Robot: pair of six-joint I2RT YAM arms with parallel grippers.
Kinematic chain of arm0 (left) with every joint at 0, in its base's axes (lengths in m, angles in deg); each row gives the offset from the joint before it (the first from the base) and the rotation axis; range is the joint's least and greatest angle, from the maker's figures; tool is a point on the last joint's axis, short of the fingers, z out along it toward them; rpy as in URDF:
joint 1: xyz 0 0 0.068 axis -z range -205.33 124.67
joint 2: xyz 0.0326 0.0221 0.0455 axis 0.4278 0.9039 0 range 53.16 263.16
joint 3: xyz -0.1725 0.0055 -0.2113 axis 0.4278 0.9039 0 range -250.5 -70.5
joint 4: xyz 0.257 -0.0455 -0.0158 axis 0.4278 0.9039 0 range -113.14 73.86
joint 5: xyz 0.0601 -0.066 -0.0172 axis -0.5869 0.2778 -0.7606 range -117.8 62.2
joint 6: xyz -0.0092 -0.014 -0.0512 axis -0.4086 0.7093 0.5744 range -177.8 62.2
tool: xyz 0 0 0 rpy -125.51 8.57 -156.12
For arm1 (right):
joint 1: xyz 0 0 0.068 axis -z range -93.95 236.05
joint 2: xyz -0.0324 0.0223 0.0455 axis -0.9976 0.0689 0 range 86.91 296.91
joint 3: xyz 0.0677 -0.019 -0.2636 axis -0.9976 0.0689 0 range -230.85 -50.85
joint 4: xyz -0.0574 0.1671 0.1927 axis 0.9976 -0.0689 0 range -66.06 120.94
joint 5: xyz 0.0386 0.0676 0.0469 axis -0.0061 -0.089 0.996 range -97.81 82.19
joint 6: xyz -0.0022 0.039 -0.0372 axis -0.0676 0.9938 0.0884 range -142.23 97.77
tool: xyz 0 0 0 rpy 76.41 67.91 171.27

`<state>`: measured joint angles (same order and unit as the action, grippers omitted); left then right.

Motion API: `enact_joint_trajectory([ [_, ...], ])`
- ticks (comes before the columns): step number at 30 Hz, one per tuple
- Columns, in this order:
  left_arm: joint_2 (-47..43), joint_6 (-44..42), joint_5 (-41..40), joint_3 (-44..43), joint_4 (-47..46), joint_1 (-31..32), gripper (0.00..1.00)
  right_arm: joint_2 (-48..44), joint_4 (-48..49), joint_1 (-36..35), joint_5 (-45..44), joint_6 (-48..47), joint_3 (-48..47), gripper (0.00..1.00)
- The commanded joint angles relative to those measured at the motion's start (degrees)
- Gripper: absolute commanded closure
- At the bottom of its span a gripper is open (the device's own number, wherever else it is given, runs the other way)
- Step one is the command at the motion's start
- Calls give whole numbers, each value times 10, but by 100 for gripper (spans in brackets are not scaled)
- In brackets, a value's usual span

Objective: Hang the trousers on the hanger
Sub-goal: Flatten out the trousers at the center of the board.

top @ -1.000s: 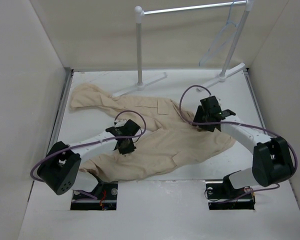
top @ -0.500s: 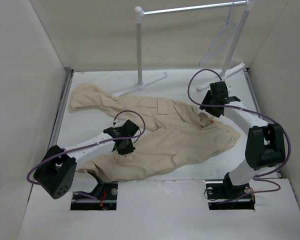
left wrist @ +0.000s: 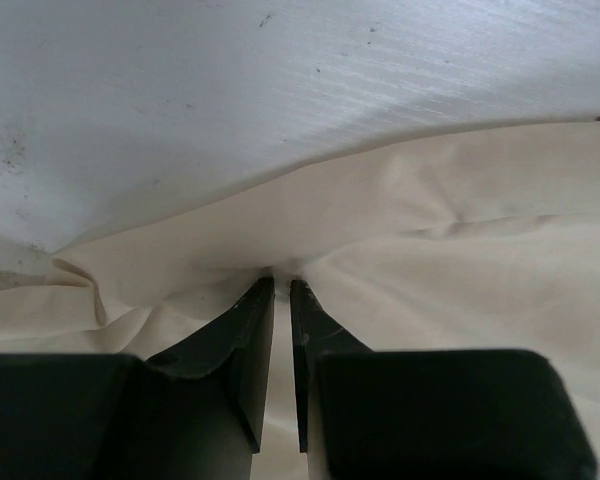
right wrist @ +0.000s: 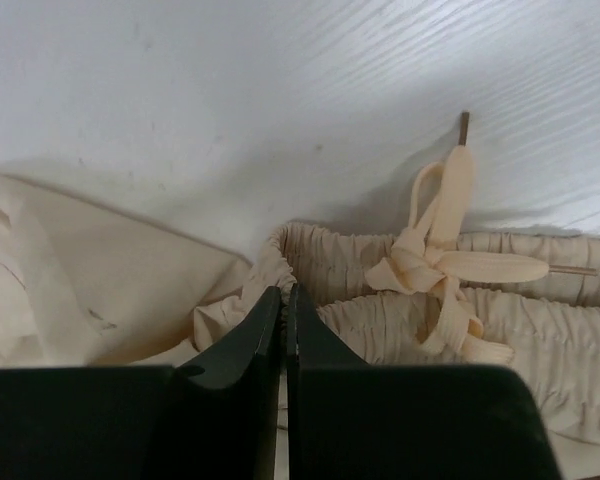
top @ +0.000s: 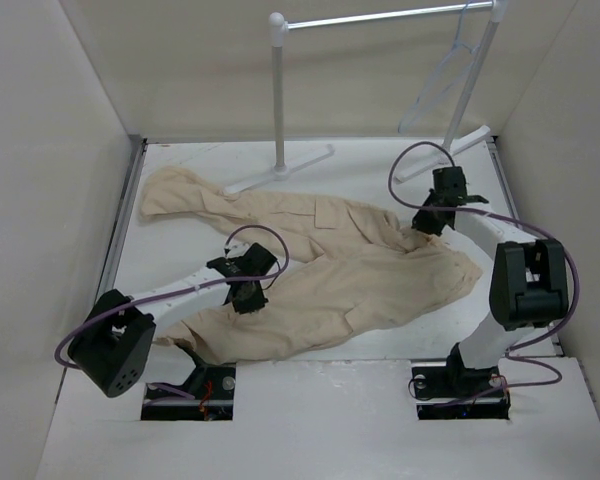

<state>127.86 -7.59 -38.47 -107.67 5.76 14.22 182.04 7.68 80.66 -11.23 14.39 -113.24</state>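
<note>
The beige trousers (top: 330, 280) lie spread across the white table, legs pointing left and waist at the right. My left gripper (top: 248, 300) rests on the near leg, by its inner edge. In the left wrist view, the left gripper (left wrist: 281, 282) is slightly open, its fingertips on the trousers (left wrist: 460, 260). My right gripper (top: 421, 226) is at the far corner of the waist. In the right wrist view, the right gripper (right wrist: 284, 292) is shut on the gathered waistband (right wrist: 370, 265), beside the drawstring bow (right wrist: 435, 268). The pale hanger (top: 435, 85) hangs from the rack at the back right.
A white tubular rack (top: 278, 90) with a metal bar (top: 380, 18) stands at the back, its feet (top: 280, 170) on the table close behind the trousers. White walls enclose the left, right and back sides.
My right arm has swung back and to the right, to the waist's far corner, and its jaws have shut on the waistband. The left gripper has stayed almost in place.
</note>
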Motion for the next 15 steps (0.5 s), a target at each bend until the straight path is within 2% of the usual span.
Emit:
enact_joint_trajectory([
  [1, 7, 0, -6, 3, -3, -7, 89, -33, 50, 50, 8, 41, -15, 96],
  [7, 46, -15, -26, -26, -13, -22, 90, 32, 30, 122, -42, 51, -117, 96],
  [12, 78, -35, -60, -70, -3, -34, 90, 108, 9, 154, -105, 50, -202, 95],
  [13, 77, -36, -65, -82, 4, -38, 88, 122, 7, 157, -118, 50, -215, 93],
  [15, 65, -39, -70, -108, 21, -51, 78, 137, 0, 163, -148, 55, -233, 91],
])
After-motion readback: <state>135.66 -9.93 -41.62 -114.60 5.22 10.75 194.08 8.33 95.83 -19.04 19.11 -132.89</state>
